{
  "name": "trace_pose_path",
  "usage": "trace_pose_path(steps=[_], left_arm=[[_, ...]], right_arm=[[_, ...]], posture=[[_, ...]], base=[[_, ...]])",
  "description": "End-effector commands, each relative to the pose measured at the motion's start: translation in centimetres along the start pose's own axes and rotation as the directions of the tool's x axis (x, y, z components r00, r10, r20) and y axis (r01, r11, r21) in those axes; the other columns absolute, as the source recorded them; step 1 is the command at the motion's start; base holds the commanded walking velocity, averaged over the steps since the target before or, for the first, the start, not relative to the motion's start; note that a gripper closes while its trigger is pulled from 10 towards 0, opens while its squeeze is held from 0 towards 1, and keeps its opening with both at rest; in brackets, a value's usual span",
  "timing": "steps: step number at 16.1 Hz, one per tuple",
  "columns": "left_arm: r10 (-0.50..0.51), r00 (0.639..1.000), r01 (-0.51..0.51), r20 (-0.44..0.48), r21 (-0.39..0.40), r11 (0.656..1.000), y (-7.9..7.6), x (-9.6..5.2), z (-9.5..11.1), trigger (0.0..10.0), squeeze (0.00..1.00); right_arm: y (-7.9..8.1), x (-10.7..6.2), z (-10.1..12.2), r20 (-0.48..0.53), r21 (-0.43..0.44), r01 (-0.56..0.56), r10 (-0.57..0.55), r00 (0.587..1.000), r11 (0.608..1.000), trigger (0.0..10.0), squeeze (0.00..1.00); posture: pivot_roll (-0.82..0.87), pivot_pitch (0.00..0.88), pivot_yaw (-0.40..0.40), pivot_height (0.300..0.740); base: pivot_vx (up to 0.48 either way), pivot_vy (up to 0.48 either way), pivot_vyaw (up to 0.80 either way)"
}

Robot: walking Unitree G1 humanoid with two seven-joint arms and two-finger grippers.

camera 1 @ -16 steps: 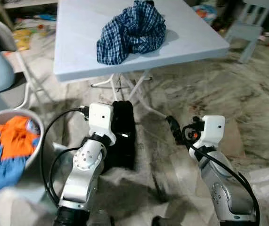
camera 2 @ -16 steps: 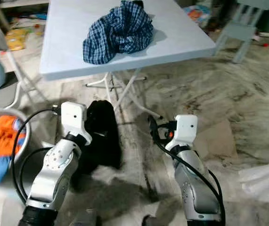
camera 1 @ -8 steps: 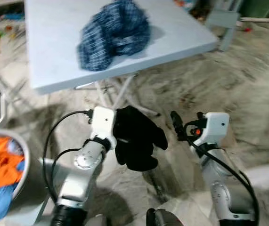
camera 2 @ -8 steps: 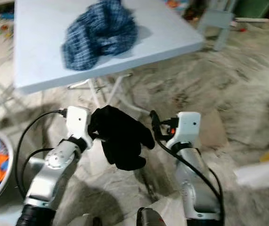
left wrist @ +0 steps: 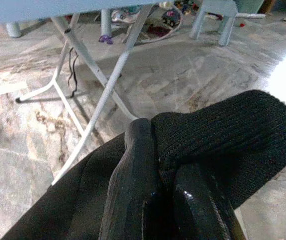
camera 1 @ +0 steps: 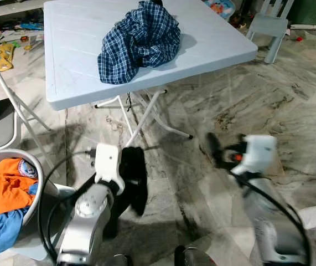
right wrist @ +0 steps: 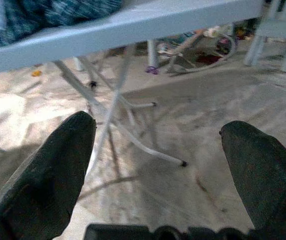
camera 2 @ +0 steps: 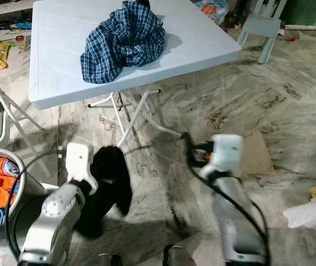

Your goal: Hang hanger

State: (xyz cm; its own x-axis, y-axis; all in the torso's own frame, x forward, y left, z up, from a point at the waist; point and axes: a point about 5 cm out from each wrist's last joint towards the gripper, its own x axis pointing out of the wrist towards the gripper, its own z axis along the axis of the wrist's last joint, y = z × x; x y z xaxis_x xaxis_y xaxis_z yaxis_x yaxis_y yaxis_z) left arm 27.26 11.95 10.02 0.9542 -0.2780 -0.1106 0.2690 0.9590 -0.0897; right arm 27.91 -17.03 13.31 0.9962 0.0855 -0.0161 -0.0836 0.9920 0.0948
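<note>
A marbled stone floor [camera 1: 290,100] runs under a white folding table [camera 1: 80,50] at the far side of the room, with a pale chair [camera 1: 271,25] beyond its right corner.

No hanger can be made out anywhere. What the robot carries is a black knitted garment [camera 1: 133,183], hanging low in front of it on the left, near the table's legs [camera 1: 146,113]. The left gripper [left wrist: 158,200] is clamped on a fold of it; the wrist view shows ribbed knit bunched over the fingers [left wrist: 132,180]. It looks soft and light, limp enough to sag and slide off a hook, so a grip on a thick fold or at the collar would likely hold better than one on a loose edge.

The right gripper [right wrist: 158,150] is held out over the floor to the right, its fingers [right wrist: 47,165] spread wide with nothing between them; this arm is blurred in the head views.

On the table lies a crumpled blue checked shirt [camera 1: 141,41]. At the near left stands a round basket [camera 1: 39,177] holding orange and blue clothes [camera 1: 3,194]. A metal folding chair [camera 1: 5,105] stands at the left edge.

No brand, label or readable writing shows on any of these.
</note>
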Motion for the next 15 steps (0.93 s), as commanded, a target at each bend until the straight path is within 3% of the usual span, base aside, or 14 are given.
trace_pose_path(steps=[1, 4, 5, 10, 12, 15], left_arm=[[0.008, 0.998, -0.009, 0.062, 0.007, 1.000, 0.0, -0.2, 1.0, 10.0, 0.00], [0.029, 0.997, -0.029, 0.074, -0.002, 1.000, 0.1, 0.0, 0.7, 10.0, 0.00], [0.067, 0.994, -0.069, 0.090, 0.017, 0.997, 1.1, 0.6, 1.0, 10.0, 0.00], [0.118, 0.991, -0.118, 0.056, -0.004, 0.993, 2.8, 0.7, -0.1, 10.0, 0.00], [0.083, 0.994, -0.084, 0.066, 0.012, 0.996, 2.4, 1.6, 0.3, 10.0, 0.00], [0.049, 0.997, -0.050, 0.061, 0.012, 0.999, 1.5, 2.0, 0.6, 10.0, 0.00]], right_arm=[[-0.1, -0.2, 0.0, 0.002, -0.003, 0.003, -0.003, 1.000, 1.000, 10.0, 0.00], [-0.8, -0.9, -0.4, -0.019, -0.032, 0.007, -0.008, 1.000, 0.999, 10.0, 0.00], [-0.8, -0.8, 0.1, -0.013, -0.045, 0.005, -0.006, 1.000, 0.999, 10.0, 0.00], [-0.4, 0.4, -0.6, -0.026, -0.013, -0.008, 0.008, 1.000, 1.000, 10.0, 0.00], [0.6, 1.4, -0.5, -0.024, -0.006, -0.048, 0.048, 0.999, 0.999, 10.0, 0.00], [0.9, 1.6, -1.0, -0.014, 0.029, -0.031, 0.031, 0.999, 0.999, 10.0, 0.00]], posture=[[-0.12, 0.113, 0.015, 0.740], [-0.11, 0.045, -0.021, 0.740], [-0.13, 0.008, -0.032, 0.740], [-0.10, 0.000, -0.011, 0.740], [-0.09, 0.000, -0.004, 0.740], [-0.07, 0.000, 0.001, 0.740]], base=[[0.000, 0.000, 0.00], [0.280, 0.000, -0.80], [0.311, 0.000, -0.80], [0.346, 0.000, -0.80], [0.354, 0.000, -0.80], [0.209, 0.000, -0.80]])
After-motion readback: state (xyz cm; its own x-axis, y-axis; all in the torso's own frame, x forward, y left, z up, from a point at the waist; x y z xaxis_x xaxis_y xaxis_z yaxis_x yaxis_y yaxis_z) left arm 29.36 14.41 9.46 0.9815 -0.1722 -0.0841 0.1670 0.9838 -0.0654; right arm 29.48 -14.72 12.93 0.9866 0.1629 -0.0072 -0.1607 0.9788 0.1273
